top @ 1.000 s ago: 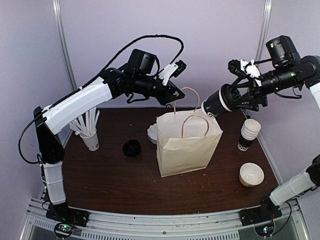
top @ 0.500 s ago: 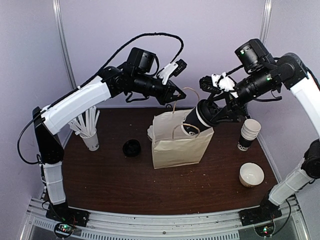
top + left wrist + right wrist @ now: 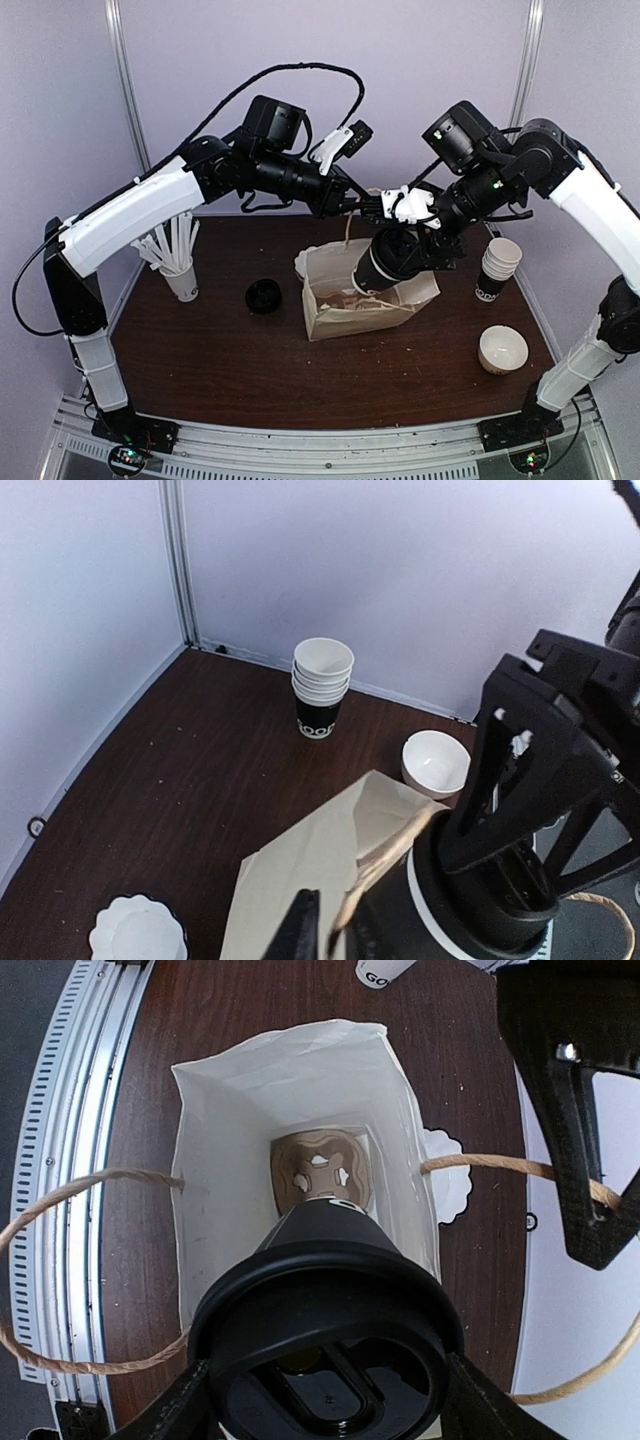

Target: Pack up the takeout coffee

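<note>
The takeout coffee (image 3: 330,1330), a black-lidded paper cup, sits between the fingers of my right gripper (image 3: 325,1410), which is shut on it. In the top view the cup (image 3: 385,262) points down into the mouth of the paper bag (image 3: 340,300), its lower end just inside the rim. My left gripper (image 3: 358,208) hovers above the bag's back edge, starting to open around the twine handle (image 3: 347,232). In the left wrist view the handle runs between the left fingers (image 3: 303,928), with the cup (image 3: 450,920) close beside. A brown cardboard insert (image 3: 320,1170) lies at the bag's bottom.
A stack of nested cups (image 3: 497,268) and a white bowl (image 3: 503,348) stand right of the bag. A cup of straws (image 3: 180,270) is at the left and a loose black lid (image 3: 264,295) beside it. A white doily (image 3: 303,265) lies behind the bag.
The right arm has swung left and down, carrying the cup from above the bag's right side into its mouth. The bag has slumped lower. The left gripper has stayed at the handle.
</note>
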Tool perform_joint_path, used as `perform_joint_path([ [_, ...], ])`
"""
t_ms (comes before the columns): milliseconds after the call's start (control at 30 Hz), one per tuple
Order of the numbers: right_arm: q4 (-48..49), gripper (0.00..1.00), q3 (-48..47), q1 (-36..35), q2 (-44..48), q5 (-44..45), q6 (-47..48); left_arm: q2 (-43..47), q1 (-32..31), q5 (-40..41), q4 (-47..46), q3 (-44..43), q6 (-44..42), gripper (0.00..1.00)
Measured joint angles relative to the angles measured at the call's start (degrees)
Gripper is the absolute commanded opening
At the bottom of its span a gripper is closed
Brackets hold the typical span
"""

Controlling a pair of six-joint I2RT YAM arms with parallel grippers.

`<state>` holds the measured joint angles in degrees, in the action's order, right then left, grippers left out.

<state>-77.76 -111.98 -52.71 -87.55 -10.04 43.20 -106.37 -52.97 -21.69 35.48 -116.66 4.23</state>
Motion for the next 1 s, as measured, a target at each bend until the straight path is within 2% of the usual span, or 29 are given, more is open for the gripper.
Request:
perform_joint_path([
  [133, 1.0, 0.72, 2.7, -2.3, 0.8, 3.2, 0.4, 1.3, -0.4, -0.6, -1.0, 0.4, 1.0, 0.53],
  [300, 1.8, 0.71, 9.7, -5.1, 3.1, 6.5, 1.6, 3.3, -0.4, -2.0, -0.9, 2.4, 1.2, 0.68],
  [633, 2.6, 0.7, 14.0, -7.7, 4.8, 11.8, 4.2, 10.3, -0.4, -7.6, 2.1, 8.0, -1.8, 0.79],
  [833, 2.7, 0.7, 14.2, -7.9, 4.2, 13.1, 7.1, 12.5, 1.8, -3.7, 1.4, 10.8, -2.6, 0.78],
  [1000, 2.1, 0.7, 14.2, -8.5, 2.6, 13.4, 9.6, 8.5, 6.3, -0.3, 0.8, 12.4, -2.0, 0.77],
])
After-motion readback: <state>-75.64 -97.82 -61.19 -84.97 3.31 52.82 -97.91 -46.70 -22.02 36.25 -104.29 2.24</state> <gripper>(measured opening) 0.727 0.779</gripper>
